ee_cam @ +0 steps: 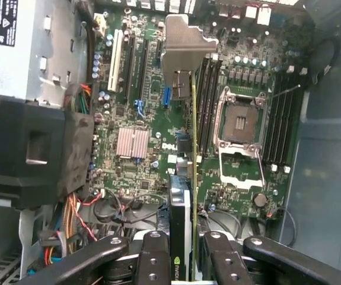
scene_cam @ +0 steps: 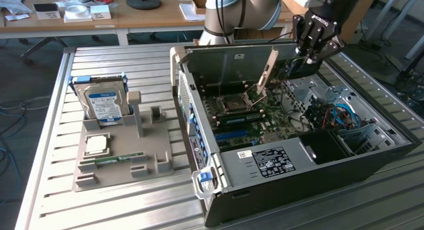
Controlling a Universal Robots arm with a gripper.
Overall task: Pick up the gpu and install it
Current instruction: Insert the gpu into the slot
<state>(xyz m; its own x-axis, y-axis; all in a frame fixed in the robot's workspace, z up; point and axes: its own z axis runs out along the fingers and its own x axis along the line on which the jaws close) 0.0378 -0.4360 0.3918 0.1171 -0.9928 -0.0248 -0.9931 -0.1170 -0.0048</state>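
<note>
Holding the gpu [scene_cam: 291, 70] clamped edge-on in my claw [scene_cam: 310, 53], hovering over the motherboard [scene_cam: 258, 115] inside the open case [scene_cam: 318, 175], exterior view's right. Worry: any tilt and it could miss the slots [ee_cam: 142, 71] and jam.

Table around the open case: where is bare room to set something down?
Bare table lies between the grey tray and the near edge, and beyond the hard drive. Crowded: inside the case, where the pincer holds the gpu.
</note>
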